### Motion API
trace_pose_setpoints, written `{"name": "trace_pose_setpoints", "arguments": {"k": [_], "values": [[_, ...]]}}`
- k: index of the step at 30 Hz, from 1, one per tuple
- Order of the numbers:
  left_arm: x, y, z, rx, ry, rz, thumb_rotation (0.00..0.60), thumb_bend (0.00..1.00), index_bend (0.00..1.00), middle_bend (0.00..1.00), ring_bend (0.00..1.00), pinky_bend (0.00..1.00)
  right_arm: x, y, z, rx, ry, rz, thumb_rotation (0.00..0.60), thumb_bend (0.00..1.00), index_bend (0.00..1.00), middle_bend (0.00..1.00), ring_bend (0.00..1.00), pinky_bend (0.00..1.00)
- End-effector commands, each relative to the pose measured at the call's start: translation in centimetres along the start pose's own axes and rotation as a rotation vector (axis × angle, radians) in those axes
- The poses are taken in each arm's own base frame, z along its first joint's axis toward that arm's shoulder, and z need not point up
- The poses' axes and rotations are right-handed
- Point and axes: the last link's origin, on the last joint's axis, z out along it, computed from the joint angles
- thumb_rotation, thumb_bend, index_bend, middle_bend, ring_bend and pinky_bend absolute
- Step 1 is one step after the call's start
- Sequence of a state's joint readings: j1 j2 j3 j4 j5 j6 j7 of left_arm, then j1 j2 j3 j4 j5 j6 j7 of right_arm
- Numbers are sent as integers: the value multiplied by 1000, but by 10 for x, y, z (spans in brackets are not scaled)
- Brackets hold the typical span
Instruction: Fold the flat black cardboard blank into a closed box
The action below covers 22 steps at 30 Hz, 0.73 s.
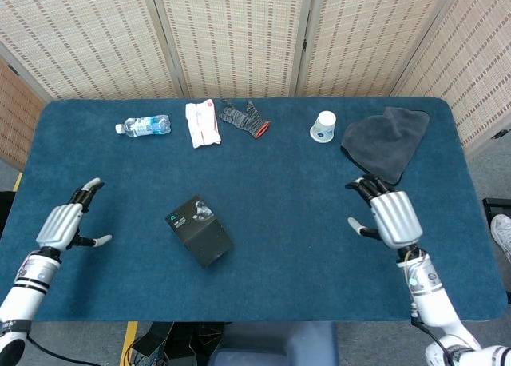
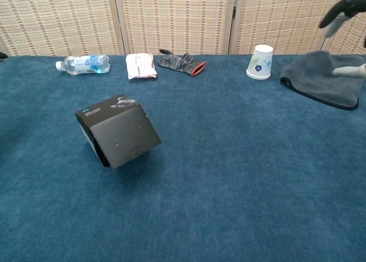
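Note:
The black cardboard box [image 1: 199, 230] stands folded and closed on the blue table, left of centre; in the chest view the box [image 2: 117, 131] sits alone with nothing touching it. My left hand [image 1: 65, 223] hovers near the table's left edge, fingers spread, holding nothing. My right hand [image 1: 386, 212] is far off at the right side, fingers apart and empty. The chest view catches only fingertips [image 2: 343, 10] of the right hand at the top right corner; the left hand is out of that view.
Along the far edge lie a water bottle [image 1: 144, 125], a white packet [image 1: 202, 123], a grey glove [image 1: 244, 117], a paper cup [image 1: 322, 127] and a dark grey cloth [image 1: 386, 142]. A woven screen stands behind the table.

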State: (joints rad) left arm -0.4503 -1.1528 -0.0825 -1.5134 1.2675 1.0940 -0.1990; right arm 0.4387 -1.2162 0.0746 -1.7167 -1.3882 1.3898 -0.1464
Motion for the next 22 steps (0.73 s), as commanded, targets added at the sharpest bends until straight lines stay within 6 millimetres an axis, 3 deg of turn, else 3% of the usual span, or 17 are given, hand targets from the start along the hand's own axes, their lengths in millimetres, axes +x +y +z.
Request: {"name": "trace_pose_setpoints", "arguments": {"k": [1, 8, 9, 14, 22], "values": [[0, -6, -19, 23, 79, 51, 600, 135, 0, 0, 0, 319, 7, 26, -26, -79, -33, 14, 600, 217, 278, 313, 235, 426], [-3, -10, -48, 42, 123, 98, 600, 135, 0, 0, 0, 319, 13, 52, -55, -156, -19, 13, 600, 246, 278, 273, 233, 391], [-4, -11, -60, 48, 146, 113, 600, 135, 0, 0, 0, 319, 14, 59, -68, -189, -13, 14, 600, 248, 278, 269, 232, 386], [-8, -6, -87, 56, 185, 133, 600, 135, 0, 0, 0, 319, 13, 69, -97, -236, -1, 23, 600, 254, 278, 266, 230, 370], [-14, 2, -107, 57, 196, 159, 600, 135, 0, 0, 0, 319, 14, 79, -117, -288, 13, 60, 600, 254, 278, 266, 230, 371]]}}
